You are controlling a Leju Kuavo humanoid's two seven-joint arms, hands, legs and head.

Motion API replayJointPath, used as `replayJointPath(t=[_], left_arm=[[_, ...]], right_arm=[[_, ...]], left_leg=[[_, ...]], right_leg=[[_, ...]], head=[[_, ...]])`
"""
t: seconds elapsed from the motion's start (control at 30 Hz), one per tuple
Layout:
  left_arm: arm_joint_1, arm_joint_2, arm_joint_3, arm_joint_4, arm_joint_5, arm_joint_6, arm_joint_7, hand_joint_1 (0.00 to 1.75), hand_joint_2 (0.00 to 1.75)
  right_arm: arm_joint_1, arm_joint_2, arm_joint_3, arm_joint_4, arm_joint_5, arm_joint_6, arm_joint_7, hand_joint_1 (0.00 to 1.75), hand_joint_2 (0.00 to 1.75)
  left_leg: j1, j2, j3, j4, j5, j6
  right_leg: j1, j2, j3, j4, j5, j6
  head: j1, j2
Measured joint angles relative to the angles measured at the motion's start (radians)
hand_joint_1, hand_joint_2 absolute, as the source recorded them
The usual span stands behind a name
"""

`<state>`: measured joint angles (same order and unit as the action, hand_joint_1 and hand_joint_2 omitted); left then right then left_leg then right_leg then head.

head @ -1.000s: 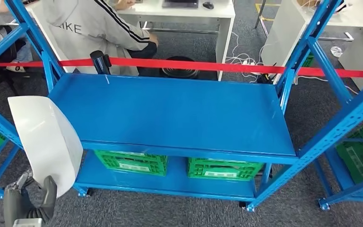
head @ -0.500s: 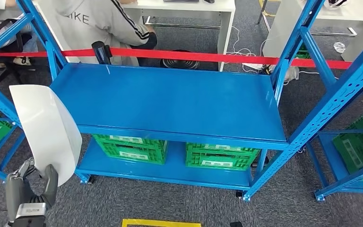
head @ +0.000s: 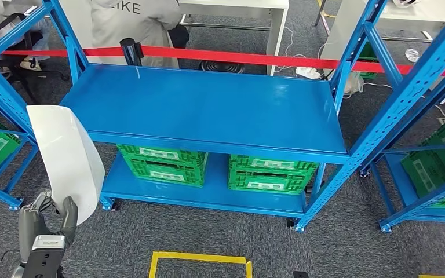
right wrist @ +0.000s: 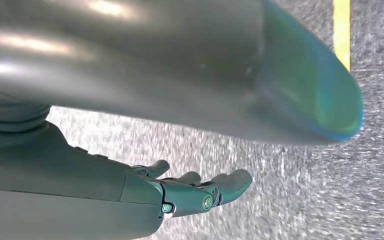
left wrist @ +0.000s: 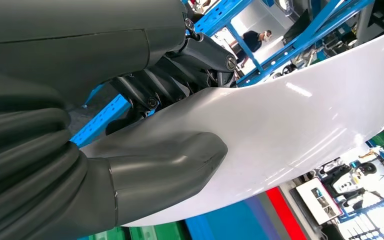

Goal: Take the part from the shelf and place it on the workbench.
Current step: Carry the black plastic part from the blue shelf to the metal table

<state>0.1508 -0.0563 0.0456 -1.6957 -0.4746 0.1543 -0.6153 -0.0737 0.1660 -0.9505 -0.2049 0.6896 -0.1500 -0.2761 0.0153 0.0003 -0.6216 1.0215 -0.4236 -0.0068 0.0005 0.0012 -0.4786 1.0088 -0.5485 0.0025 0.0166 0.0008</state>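
Observation:
The part is a large curved white panel (head: pixel 66 162) standing upright at the lower left of the head view, in front of the blue shelf (head: pixel 208 110). My left hand (head: pixel 49 223) grips its lower edge. In the left wrist view the thick grey thumb (left wrist: pixel 165 170) presses on the glossy white panel (left wrist: pixel 305 125), with the darker fingers (left wrist: pixel 180 75) behind it. My right hand (right wrist: pixel 200 192) hangs over the grey carpet with its fingers stretched out and nothing in them.
The shelf's top board is bare; green crates (head: pixel 162 165) (head: pixel 269 174) stand on its lower board. More blue racks with green crates (head: pixel 434 168) flank it. A red barrier tape (head: pixel 255 58) runs behind, with a seated person (head: pixel 133 23) beyond. Yellow floor marking (head: pixel 200 263) lies near me.
The whole scene has slid upward and away as the camera backs off from the shelf; a yellow floor marking has come into sight. The panel stays in my left hand.

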Motion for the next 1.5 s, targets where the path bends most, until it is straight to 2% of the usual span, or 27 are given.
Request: replayJointPath(t=[0.1, 0.17, 0.23, 0.27, 0.3, 0.33, 0.4, 0.43, 0.5, 0.53, 0.6, 0.67, 0.77, 0.8, 0.83, 0.87, 0.93, 1.0, 1.03, 1.1, 1.17, 1.23, 1.3, 1.33, 1.37, 1.43, 1.5], left_arm=[[-0.008, -0.003, 0.002, 0.029, -0.004, 0.004, -0.018, 1.75, 1.75], [-0.018, -0.005, 0.004, 0.049, -0.010, 0.004, -0.023, 1.75, 1.75], [-0.037, -0.007, 0.004, 0.069, -0.021, -0.001, -0.019, 1.75, 1.75], [-0.047, -0.009, 0.004, 0.078, -0.027, -0.005, -0.015, 1.75, 1.75], [-0.056, -0.011, 0.004, 0.086, -0.032, -0.010, -0.010, 1.75, 1.75], [-0.064, -0.013, 0.004, 0.093, -0.037, -0.014, -0.006, 1.75, 1.75], [-0.079, -0.019, 0.004, 0.104, -0.046, -0.023, 0.003, 1.75, 1.75], [-0.086, -0.022, 0.004, 0.108, -0.049, -0.025, 0.007, 1.75, 1.75], [-0.100, -0.029, 0.003, 0.112, -0.056, -0.028, 0.014, 1.75, 1.75], [-0.104, -0.033, 0.003, 0.113, -0.058, -0.029, 0.016, 1.75, 1.75], [-0.106, -0.038, 0.003, 0.117, -0.059, -0.029, 0.019, 1.75, 1.75], [-0.105, -0.041, 0.004, 0.120, -0.059, -0.030, 0.024, 1.75, 1.75], [-0.103, -0.047, 0.005, 0.120, -0.053, -0.038, 0.045, 1.75, 1.75], [-0.101, -0.048, 0.005, 0.120, -0.050, -0.042, 0.053, 1.75, 1.75], [-0.100, -0.048, 0.005, 0.120, -0.046, -0.045, 0.060, 1.75, 1.75], [-0.100, -0.048, 0.006, 0.120, -0.043, -0.048, 0.066, 1.75, 1.75], [-0.101, -0.051, 0.008, 0.120, -0.035, -0.050, 0.073, 1.75, 1.75], [-0.107, -0.054, 0.009, 0.122, -0.030, -0.051, 0.075, 1.75, 1.75], [-0.111, -0.055, 0.010, 0.124, -0.028, -0.051, 0.076, 1.75, 1.75], [-0.115, -0.056, 0.012, 0.128, -0.023, -0.051, 0.077, 1.75, 1.75], [-0.118, -0.055, 0.018, 0.129, -0.017, -0.046, 0.078, 1.75, 1.75], [-0.121, -0.055, 0.023, 0.132, -0.008, -0.037, 0.083, 1.75, 1.75], [-0.114, -0.055, 0.026, 0.136, 0.000, -0.029, 0.088, 1.75, 1.75], [-0.108, -0.055, 0.028, 0.138, 0.003, -0.026, 0.090, 1.75, 1.75], [-0.103, -0.055, 0.030, 0.139, 0.006, -0.023, 0.092, 1.75, 1.75], [-0.098, -0.055, 0.031, 0.140, 0.011, -0.017, 0.096, 1.75, 1.75], [-0.097, -0.058, 0.031, 0.141, 0.017, -0.013, 0.103, 1.75, 1.75]], right_arm=[[-0.001, 0.000, -0.041, 0.000, -0.055, 0.040, -0.012, 0.00, 0.00], [-0.002, -0.001, -0.066, 0.000, -0.078, 0.063, -0.020, 0.00, 0.00], [-0.003, -0.001, -0.083, 0.000, -0.086, 0.074, -0.020, 0.00, 0.00], [-0.003, -0.002, -0.090, 0.000, -0.087, 0.077, -0.019, 0.00, 0.00], [-0.003, -0.002, -0.096, 0.000, -0.087, 0.080, -0.019, 0.00, 0.00], [-0.003, -0.002, -0.101, 0.000, -0.086, 0.081, -0.019, 0.00, 0.00], [-0.002, -0.001, -0.106, 0.000, -0.080, 0.077, -0.018, 0.00, 0.00], [-0.002, -0.001, -0.106, 0.000, -0.074, 0.071, -0.016, 0.00, 0.00], [-0.001, -0.001, -0.106, 0.000, -0.062, 0.058, -0.012, 0.00, 0.00], [0.000, -0.001, -0.106, 0.000, -0.058, 0.054, -0.011, 0.00, 0.00], [0.001, -0.001, -0.106, 0.000, -0.052, 0.051, -0.009, 0.00, 0.00], [0.000, -0.001, -0.106, 0.000, -0.048, 0.051, -0.004, 0.00, 0.00], [0.001, -0.001, -0.106, 0.000, -0.040, 0.052, 0.009, 0.00, 0.00], [0.001, -0.001, -0.106, 0.000, -0.038, 0.052, 0.013, 0.00, 0.00], [0.001, -0.002, -0.106, 0.000, -0.037, 0.052, 0.015, 0.00, 0.00], [0.001, -0.002, -0.106, 0.000, -0.036, 0.053, 0.016, 0.00, 0.00], [0.002, -0.005, -0.106, 0.000, -0.035, 0.056, 0.013, 0.00, 0.00], [0.003, -0.009, -0.106, 0.000, -0.034, 0.061, 0.005, 0.00, 0.00], [0.003, -0.011, -0.106, 0.000, -0.034, 0.063, 0.002, 0.00, 0.00], [0.002, -0.013, -0.106, 0.000, -0.033, 0.066, -0.002, 0.00, 0.00], [-0.001, -0.014, -0.106, 0.000, -0.032, 0.068, -0.007, 0.00, 0.00], [0.000, -0.016, -0.106, 0.000, -0.031, 0.071, -0.013, 0.00, 0.00], [0.000, -0.017, -0.106, 0.000, -0.030, 0.073, -0.018, 0.00, 0.00], [0.000, -0.018, -0.106, 0.000, -0.028, 0.074, -0.018, 0.00, 0.00], [0.000, -0.018, -0.106, 0.000, -0.026, 0.075, -0.019, 0.00, 0.00], [0.000, -0.018, -0.106, 0.000, -0.020, 0.077, -0.023, 0.00, 0.00], [-0.001, -0.021, -0.106, 0.000, -0.013, 0.079, -0.027, 0.00, 0.00]], left_leg=[[0.001, -0.001, -0.005, -0.007, 0.018, -0.019], [0.002, -0.002, -0.026, 0.031, -0.033, -0.027], [0.003, -0.002, -0.058, 0.141, -0.132, -0.032], [0.003, -0.002, -0.071, 0.205, -0.162, -0.035], [0.004, -0.002, -0.076, 0.254, -0.167, -0.037], [0.004, -0.002, -0.067, 0.277, -0.149, -0.038], [0.004, 0.003, 0.002, 0.215, -0.093, -0.038], [0.002, 0.016, 0.055, 0.143, -0.087, -0.038], [-0.003, 0.038, 0.134, 0.018, -0.112, -0.027], [-0.006, 0.042, 0.148, -0.012, -0.128, -0.017], [-0.007, 0.030, 0.140, -0.018, -0.128, 0.006], [-0.006, 0.017, 0.131, -0.019, -0.117, 0.023], [-0.007, -0.007, 0.111, -0.017, -0.099, 0.033], [-0.008, -0.017, 0.105, -0.015, -0.094, 0.032], [-0.009, -0.027, 0.101, -0.013, -0.090, 0.031], [-0.010, -0.039, 0.098, -0.012, -0.087, 0.030], [-0.011, -0.060, 0.096, -0.011, -0.083, 0.027], [-0.008, -0.080, 0.090, -0.011, -0.078, 0.019], [-0.005, -0.090, 0.085, -0.011, -0.075, 0.013], [-0.001, -0.106, 0.076, -0.014, -0.069, 0.001], [-0.005, -0.077, 0.060, 0.012, -0.086, -0.009], [-0.005, -0.027, 0.009, 0.113, -0.143, -0.019], [-0.001, -0.012, -0.052, 0.234, -0.191, -0.029], [0.001, -0.009, -0.064, 0.257, -0.190, -0.033], [0.003, -0.005, -0.055, 0.240, -0.170, -0.036], [0.005, 0.026, 0.011, 0.111, -0.109, -0.039], [0.004, 0.053, 0.062, 0.011, -0.075, -0.028]], right_leg=[[0.002, -0.001, -0.012, -0.015, 0.018, -0.021], [-0.003, -0.005, -0.035, -0.023, 0.043, -0.037], [-0.004, -0.008, -0.062, -0.025, 0.063, -0.045], [-0.003, -0.010, -0.075, -0.025, 0.073, -0.045], [-0.002, -0.012, -0.089, -0.024, 0.083, -0.044], [-0.002, -0.014, -0.102, -0.023, 0.093, -0.042], [-0.003, -0.019, -0.124, -0.017, 0.110, -0.035], [-0.002, -0.022, -0.133, -0.010, 0.115, -0.031], [0.001, -0.030, -0.144, 0.005, 0.122, -0.021], [0.003, -0.035, -0.147, 0.009, 0.125, -0.016], [0.001, -0.045, -0.149, 0.013, 0.129, -0.004], [-0.003, -0.034, -0.165, 0.055, 0.094, 0.009], [-0.005, -0.010, -0.237, 0.241, -0.016, 0.020], [-0.005, -0.009, -0.253, 0.286, -0.033, 0.020], [-0.005, -0.007, -0.251, 0.297, -0.031, 0.017], [-0.003, -0.003, -0.227, 0.264, -0.009, 0.011], [0.000, 0.035, -0.145, 0.123, 0.051, -0.009], [0.003, 0.075, -0.091, 0.020, 0.078, -0.027], [0.004, 0.081, -0.084, 0.004, 0.075, -0.032], [0.004, 0.059, -0.081, -0.009, 0.080, -0.033], [-0.002, 0.031, -0.072, -0.028, 0.087, -0.036], [-0.004, 0.003, -0.069, -0.036, 0.090, -0.039], [-0.004, -0.025, -0.072, -0.033, 0.088, -0.041], [-0.005, -0.038, -0.073, -0.031, 0.087, -0.040], [-0.005, -0.050, -0.073, -0.029, 0.086, -0.038], [-0.007, -0.073, -0.074, -0.019, 0.080, -0.029], [-0.004, -0.091, -0.076, -0.005, 0.070, -0.015]], head=[[0.003, 0.000], [-0.001, 0.000], [-0.006, 0.000], [-0.008, 0.000], [-0.008, 0.000], [-0.008, 0.000], [-0.008, 0.000], [-0.009, 0.000], [-0.010, 0.000], [-0.010, 0.000], [-0.010, 0.000], [-0.009, 0.000], [-0.008, 0.000], [-0.008, 0.000], [-0.008, 0.000], [-0.008, 0.000], [-0.009, 0.000], [-0.010, 0.000], [-0.010, 0.000], [-0.007, 0.000], [-0.009, 0.000], [-0.013, 0.000], [-0.015, 0.000], [-0.015, 0.000], [-0.015, 0.000], [-0.015, 0.000], [-0.014, 0.000]])
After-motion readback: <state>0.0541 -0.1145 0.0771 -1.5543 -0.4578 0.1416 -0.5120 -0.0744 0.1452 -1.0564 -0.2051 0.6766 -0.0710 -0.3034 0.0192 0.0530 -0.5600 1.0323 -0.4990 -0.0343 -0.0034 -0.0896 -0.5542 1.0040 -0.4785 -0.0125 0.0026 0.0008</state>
